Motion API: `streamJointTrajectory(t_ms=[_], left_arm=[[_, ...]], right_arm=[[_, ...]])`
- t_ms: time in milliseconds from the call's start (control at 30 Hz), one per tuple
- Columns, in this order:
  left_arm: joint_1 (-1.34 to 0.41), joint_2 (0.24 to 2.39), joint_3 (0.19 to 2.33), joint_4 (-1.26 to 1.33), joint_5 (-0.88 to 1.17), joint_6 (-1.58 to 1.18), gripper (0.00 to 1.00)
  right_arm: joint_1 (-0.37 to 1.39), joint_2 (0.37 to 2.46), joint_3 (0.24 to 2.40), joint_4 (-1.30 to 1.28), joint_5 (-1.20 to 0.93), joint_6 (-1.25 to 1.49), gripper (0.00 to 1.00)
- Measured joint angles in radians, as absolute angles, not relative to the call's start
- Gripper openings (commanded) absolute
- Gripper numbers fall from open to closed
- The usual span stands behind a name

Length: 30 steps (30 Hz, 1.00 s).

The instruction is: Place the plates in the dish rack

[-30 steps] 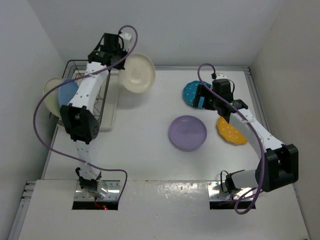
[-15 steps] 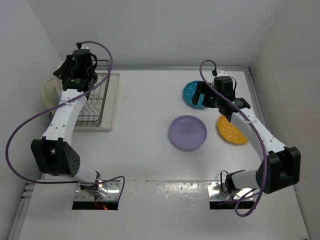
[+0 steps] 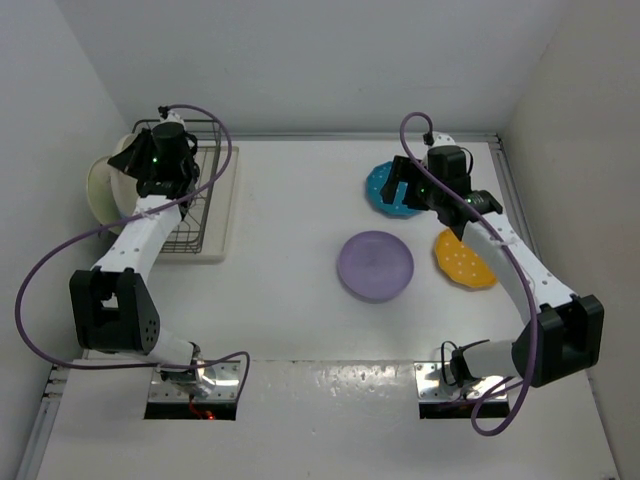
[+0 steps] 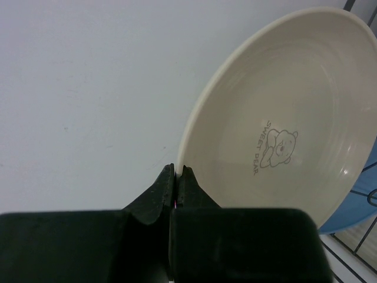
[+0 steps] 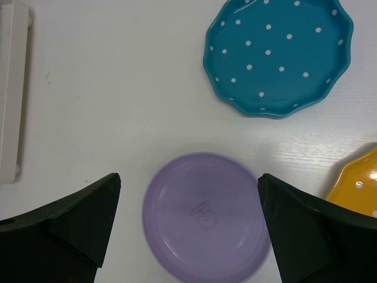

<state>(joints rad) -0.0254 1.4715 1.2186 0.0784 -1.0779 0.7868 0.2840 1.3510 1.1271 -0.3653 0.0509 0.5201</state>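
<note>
Pinching cream plate (image 4: 283,118), left fingers (image 4: 158,197)

Plates flat on the desk (image 3: 290,200): three, namely the teal dotted plate (image 3: 383,190), the lavender plate (image 3: 375,265) and the orange-yellow dotted plate (image 3: 462,262)
Plates at the rack end: at least two, a cream plate (image 4: 283,118) and a light blue plate (image 4: 359,205); any more cannot be told
Dish rack (image 3: 205,190): one
Arms: two
Hands: two, the left hand (image 4: 177,170) and the right hand (image 5: 188,177)
Purple cables: two
</note>
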Motion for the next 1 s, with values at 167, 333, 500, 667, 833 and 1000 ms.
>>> streamJointTrajectory(t_ms=[167, 333, 500, 667, 833, 1000], left_arm=[[-0.023, 1.472, 1.204, 0.088, -1.059, 0.764, 0.00], [-0.020, 1.472, 1.154, 0.101, -1.043, 0.739, 0.00], [-0.020, 1.476, 1.114, 0.094, -1.018, 0.706, 0.00], [-0.020, 1.495, 1.094, 0.081, -1.000, 0.677, 0.00], [-0.012, 1.522, 1.095, -0.004, -0.957, 0.614, 0.55], [0.006, 1.543, 1.136, -0.118, -0.917, 0.551, 0.94]], right_arm=[[0.284, 1.338, 1.127, -0.372, 0.056, 0.521, 1.00], [0.284, 1.325, 1.126, -0.371, 0.064, 0.520, 1.00], [0.284, 1.321, 1.126, -0.371, 0.068, 0.520, 1.00], [0.284, 1.320, 1.122, -0.371, 0.068, 0.519, 1.00], [0.285, 1.318, 1.120, -0.371, 0.069, 0.519, 1.00], [0.285, 1.318, 1.120, -0.374, 0.071, 0.516, 1.00]])
